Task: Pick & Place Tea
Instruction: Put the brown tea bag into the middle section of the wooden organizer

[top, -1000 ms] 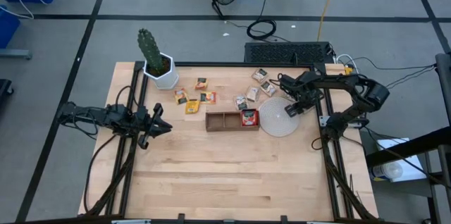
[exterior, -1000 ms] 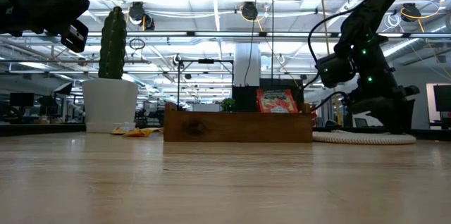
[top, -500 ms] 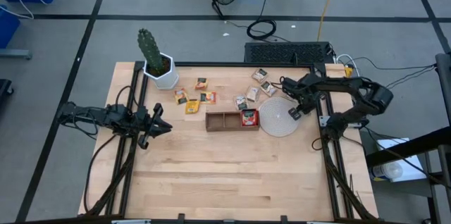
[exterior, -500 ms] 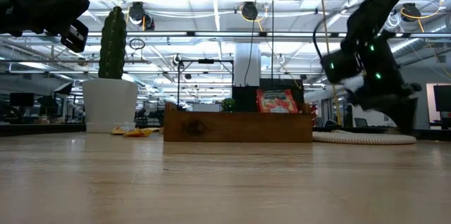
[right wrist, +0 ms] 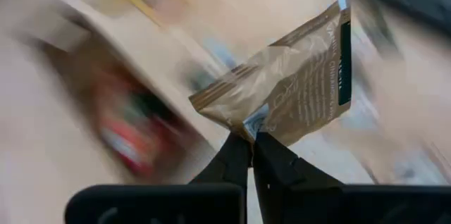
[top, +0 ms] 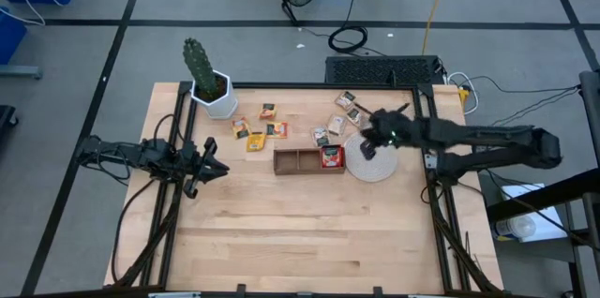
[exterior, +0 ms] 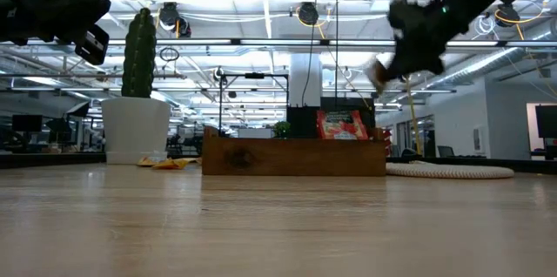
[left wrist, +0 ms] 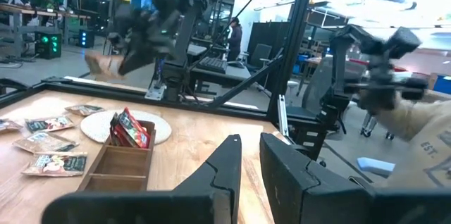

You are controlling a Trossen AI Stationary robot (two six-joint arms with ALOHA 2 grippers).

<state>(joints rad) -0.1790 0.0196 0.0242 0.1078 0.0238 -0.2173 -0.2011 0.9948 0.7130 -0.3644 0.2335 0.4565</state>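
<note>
While the left gripper [top: 217,170] waits above the table's left side with its fingers only narrowly apart and nothing between them, the right gripper [top: 367,148] hangs over the round white disc [top: 380,166], pinched shut on a tan tea sachet [right wrist: 292,86] by one corner. A red sachet [top: 330,156] stands in the right end of the wooden tray [top: 296,161]. More sachets [top: 255,132] lie flat on the table behind the tray and disc.
</note>
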